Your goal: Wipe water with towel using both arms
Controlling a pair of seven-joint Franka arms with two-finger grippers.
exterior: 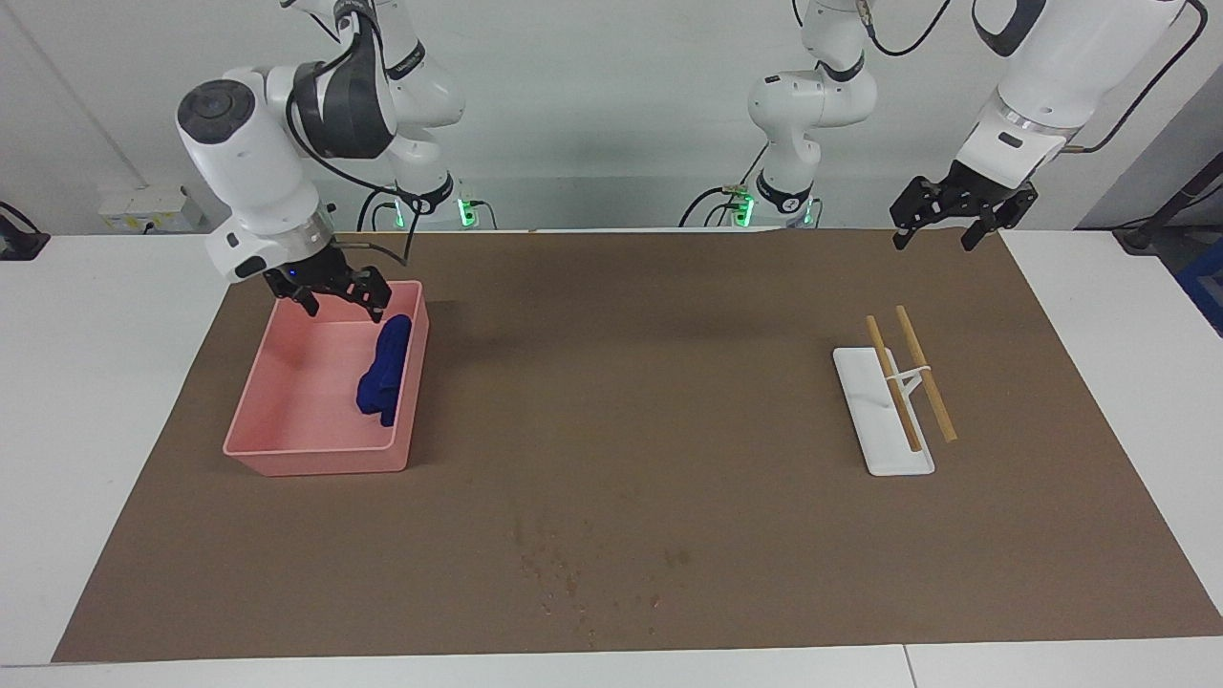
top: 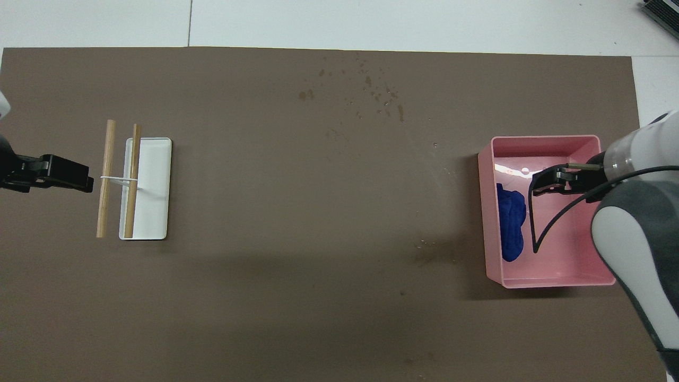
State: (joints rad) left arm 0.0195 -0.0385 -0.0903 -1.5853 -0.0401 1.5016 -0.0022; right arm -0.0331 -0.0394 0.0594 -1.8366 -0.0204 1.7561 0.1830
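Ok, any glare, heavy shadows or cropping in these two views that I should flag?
Overhead view: a bright glare streak lies on the pink tray floor beside the towel; the right arm is cropped at the edge. Facing view: light is even, soft arm shadows fall on the brown sheet, and the water specks stay visible.

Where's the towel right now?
The towel lies in the pink tray at the right arm's end, along its wall nearest the table's middle, below the raised right gripper.

My right gripper (exterior: 330, 294) hangs spread and empty over the pink plastic tray (exterior: 287, 449), above the crumpled royal-blue towel (exterior: 385, 371) lying inside. My left gripper (exterior: 951, 216) waits, fingers apart, over the brown sheet's (exterior: 669, 401) edge.
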